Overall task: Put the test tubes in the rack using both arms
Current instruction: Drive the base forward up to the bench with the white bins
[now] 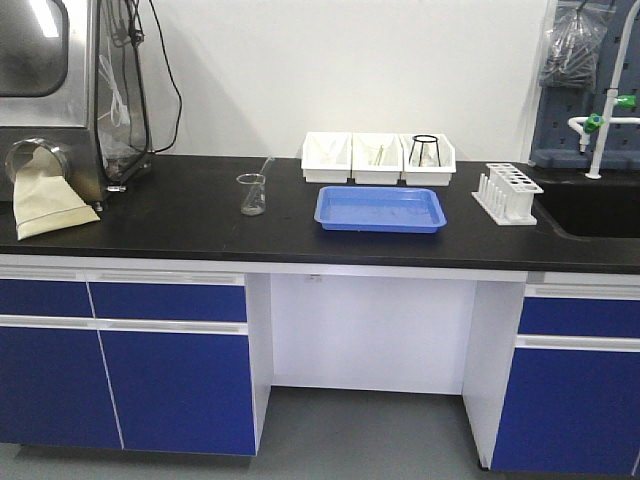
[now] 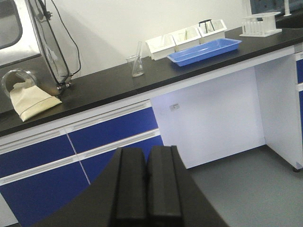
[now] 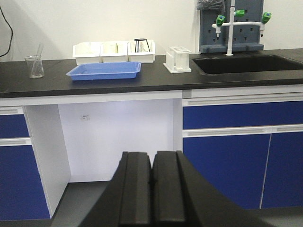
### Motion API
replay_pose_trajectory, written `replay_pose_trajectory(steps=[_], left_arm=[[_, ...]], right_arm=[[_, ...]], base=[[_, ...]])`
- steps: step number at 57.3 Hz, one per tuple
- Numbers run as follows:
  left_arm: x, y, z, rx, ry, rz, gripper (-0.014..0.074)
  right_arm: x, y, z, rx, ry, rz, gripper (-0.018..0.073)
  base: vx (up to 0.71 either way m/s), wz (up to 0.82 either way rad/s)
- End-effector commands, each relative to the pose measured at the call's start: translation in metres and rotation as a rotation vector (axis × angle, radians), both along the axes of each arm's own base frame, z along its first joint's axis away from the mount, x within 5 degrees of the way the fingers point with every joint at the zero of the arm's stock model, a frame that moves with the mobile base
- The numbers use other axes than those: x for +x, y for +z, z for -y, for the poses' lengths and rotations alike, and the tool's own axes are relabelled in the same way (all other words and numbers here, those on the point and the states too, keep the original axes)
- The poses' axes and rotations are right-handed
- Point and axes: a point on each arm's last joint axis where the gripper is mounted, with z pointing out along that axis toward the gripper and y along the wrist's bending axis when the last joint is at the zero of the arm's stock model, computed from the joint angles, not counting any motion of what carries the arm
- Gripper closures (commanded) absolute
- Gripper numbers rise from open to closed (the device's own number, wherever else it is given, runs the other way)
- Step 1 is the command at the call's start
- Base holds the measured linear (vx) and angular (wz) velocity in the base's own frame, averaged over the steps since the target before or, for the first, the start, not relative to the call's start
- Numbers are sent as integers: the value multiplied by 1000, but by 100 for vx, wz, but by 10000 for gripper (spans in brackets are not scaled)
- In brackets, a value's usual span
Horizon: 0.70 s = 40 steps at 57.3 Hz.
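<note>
Though well beyond right claw [image 3: 152, 160], rack [image 3: 177, 59].

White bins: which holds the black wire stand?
The bin nearest the rack; the black wire stand sits in it, the other two lack one.

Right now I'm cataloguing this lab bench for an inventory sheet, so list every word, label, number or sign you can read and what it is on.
No text is readable in any view.
Small grey plate on the white back panel below the black worktop: too small to read.
Clear glass beaker: any scale marks too blurred to tell.
White plastic rack, blue plastic tray: no markings visible.
</note>
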Motion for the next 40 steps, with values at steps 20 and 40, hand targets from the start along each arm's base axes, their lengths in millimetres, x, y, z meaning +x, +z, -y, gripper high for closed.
replay_pose_trajectory(steps=[20, 40], left_arm=[[0, -1, 0, -20, -6, 63, 608], [0, -1, 0, -20, -6, 63, 608]], right_arm=[[0, 4, -1, -18, 8, 71, 566], [0, 4, -1, -18, 8, 71, 566]], base=[[27, -5], [43, -15]])
